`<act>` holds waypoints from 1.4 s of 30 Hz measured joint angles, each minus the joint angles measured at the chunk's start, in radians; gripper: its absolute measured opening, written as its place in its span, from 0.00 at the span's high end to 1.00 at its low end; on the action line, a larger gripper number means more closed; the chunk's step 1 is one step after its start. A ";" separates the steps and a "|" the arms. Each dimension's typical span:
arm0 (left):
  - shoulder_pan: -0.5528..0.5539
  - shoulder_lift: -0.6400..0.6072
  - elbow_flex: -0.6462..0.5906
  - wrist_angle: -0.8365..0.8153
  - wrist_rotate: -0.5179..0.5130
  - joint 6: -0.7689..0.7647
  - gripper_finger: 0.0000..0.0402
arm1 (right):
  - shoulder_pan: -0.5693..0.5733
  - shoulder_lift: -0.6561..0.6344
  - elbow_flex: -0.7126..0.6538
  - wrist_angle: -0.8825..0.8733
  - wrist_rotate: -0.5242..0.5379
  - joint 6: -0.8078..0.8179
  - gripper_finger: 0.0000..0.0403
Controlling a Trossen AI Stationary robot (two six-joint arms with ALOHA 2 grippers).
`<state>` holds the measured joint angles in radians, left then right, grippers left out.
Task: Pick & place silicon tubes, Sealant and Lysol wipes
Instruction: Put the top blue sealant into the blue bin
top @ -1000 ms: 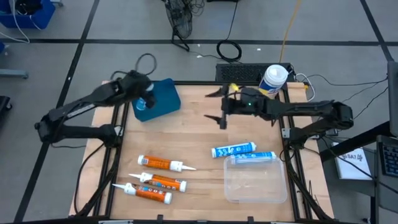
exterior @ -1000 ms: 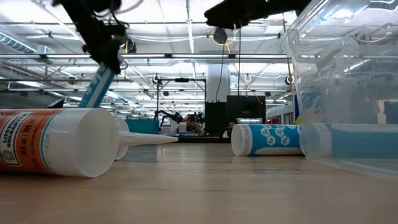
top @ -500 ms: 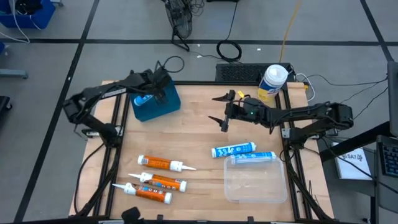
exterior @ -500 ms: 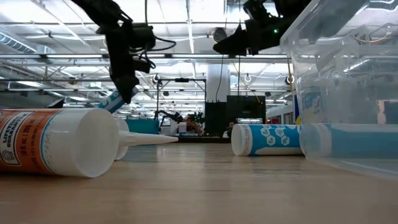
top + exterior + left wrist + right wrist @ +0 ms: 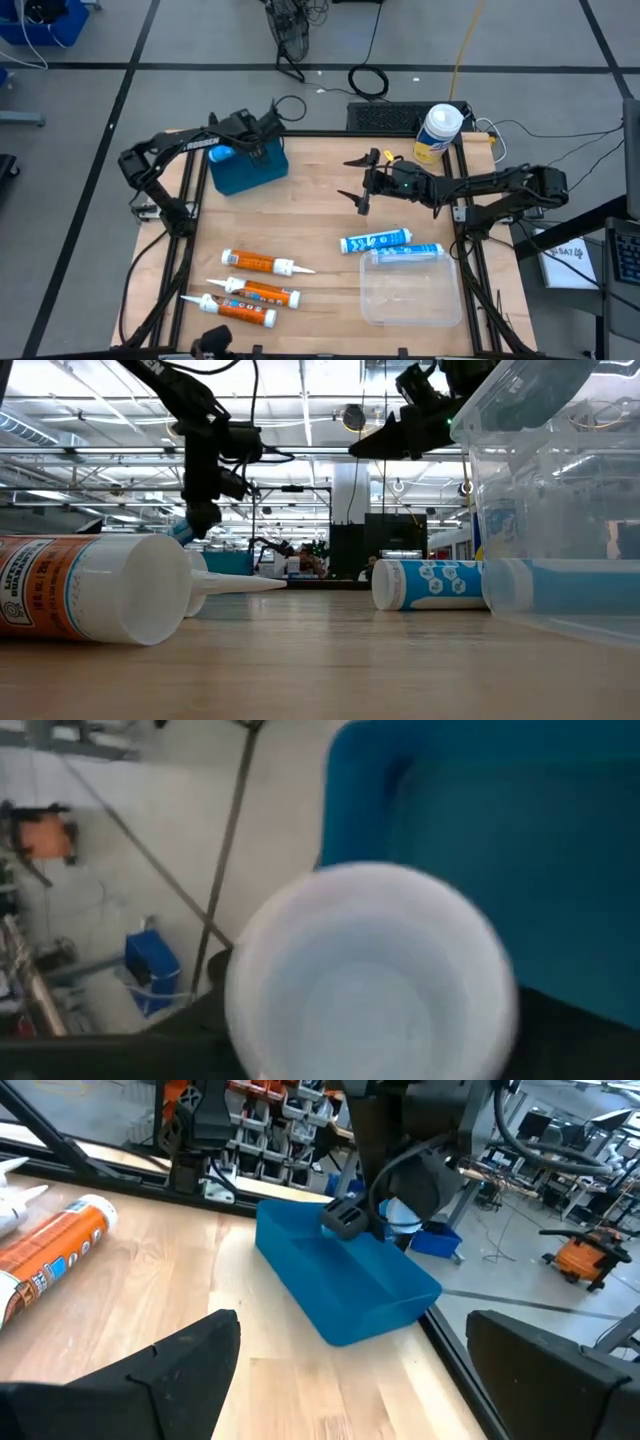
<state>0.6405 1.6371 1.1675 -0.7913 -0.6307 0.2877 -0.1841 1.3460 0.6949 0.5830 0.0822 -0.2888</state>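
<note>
The left claw [image 5: 250, 150] is opening and letting go of a blue sealant tube [image 5: 222, 153] directly above the blue bin [image 5: 262, 172]; the right claw [image 5: 362, 182] is hanging spread open over the table [image 5: 320, 230].

Bright even overhead light, rows of ceiling strip lamps [image 5: 300, 420] glowing in the low view, soft faint shadows on the wooden surface [image 5: 320, 200], left wrist view heavily blurred, near orange tube [image 5: 90, 588] slightly soft
</note>
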 joint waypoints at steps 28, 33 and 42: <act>-0.145 -0.458 -0.083 0.243 0.933 0.068 0.26 | 0.074 -0.002 0.000 -0.011 -0.004 0.015 0.10; -0.237 -0.640 -0.313 0.585 0.989 0.021 0.24 | 0.159 -0.020 0.000 -0.041 -0.003 0.015 0.10; -0.342 -0.828 -0.681 1.169 0.987 -0.125 0.23 | 0.367 -0.097 0.228 -0.714 0.392 0.181 0.10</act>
<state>0.2984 0.8093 0.4861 0.3778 0.3565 0.1626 0.1831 1.2490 0.9230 -0.1305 0.4744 -0.1075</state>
